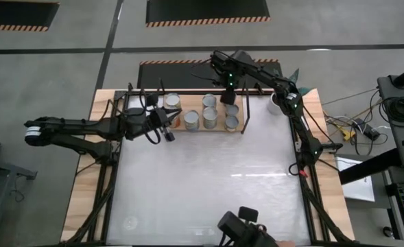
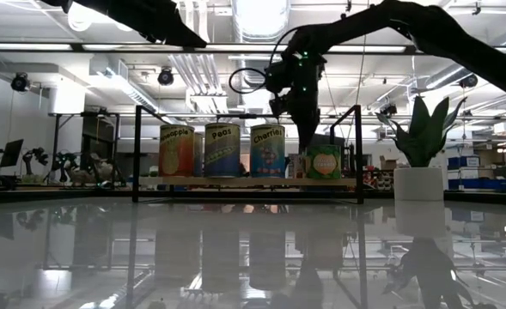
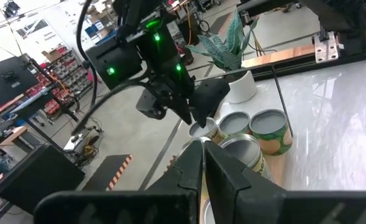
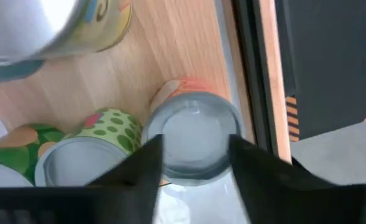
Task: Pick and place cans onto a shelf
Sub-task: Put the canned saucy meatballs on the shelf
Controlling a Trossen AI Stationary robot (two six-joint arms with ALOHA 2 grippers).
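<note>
The shelf [image 1: 245,113], a light wooden board in a black rod frame, stands at the table's far middle. Several cans [image 1: 191,120] stand upright on it; the low view shows their labels [image 2: 222,148]. My right gripper [image 4: 195,163] points down over the shelf's far right corner. It is open, with its fingers on either side of the silvery lid of an orange-red can [image 4: 195,137] that stands on the board. My left gripper [image 1: 166,130] hovers at the shelf's left end, shut and empty [image 3: 204,155]. My right gripper comes at the orange-red can from above, one finger [image 4: 146,163] on each side of the lid's rim [image 4: 170,127]. I cannot tell whether the fingers touch the can. It stands upright on the shelf board [image 4: 170,56].
A white plant pot [image 1: 278,103] with a green plant stands at the table's far right, just beyond the shelf. The wide glossy white tabletop [image 1: 208,178] lies between the shelf and the near edge. A dark device [image 1: 239,225] sits at the near edge.
</note>
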